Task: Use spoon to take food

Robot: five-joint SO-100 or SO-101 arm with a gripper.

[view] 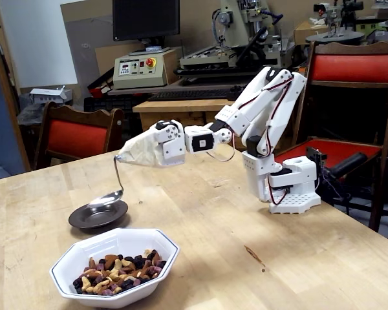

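Overhead, the gripper (pixel 137 152), wrapped in beige cloth, clamps the spoon (pixel 110 190) by its handle end; its jaws are hidden. Its bowl hangs just above the dark metal dish (pixel 98 216). Nuts and raisins (pixel 116 271) fill the white octagonal bowl (pixel 149 242) nearby.

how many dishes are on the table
2. A white bowl holding the food sits at the near left edge of the table. A dark plate lies just behind it, under the spoon.
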